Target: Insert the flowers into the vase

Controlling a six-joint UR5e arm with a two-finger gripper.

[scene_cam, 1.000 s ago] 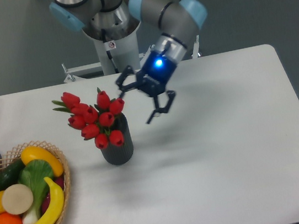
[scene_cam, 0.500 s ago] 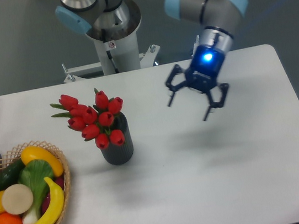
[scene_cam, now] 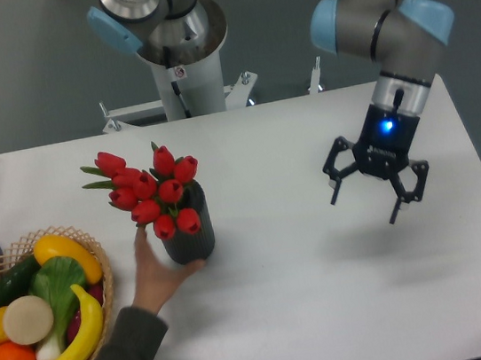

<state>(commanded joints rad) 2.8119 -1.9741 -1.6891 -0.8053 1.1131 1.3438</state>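
Now hovering over table (scene_cam: pixel 313 313), tool (scene_cam: pixel 376 186) spread, empty | flowers (scene_cam: pixel 148 193) in vase (scene_cam: pixel 190 236), well apart toward basket (scene_cam: pixel 105 297) side | red closed buds; dark ribbed cylinder | hand (scene_cam: pixel 159 272) touching vase base

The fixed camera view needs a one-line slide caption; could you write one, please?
Red tulips stand in the dark vase, a person's hand reaches for it, and the open gripper hovers off to the side.
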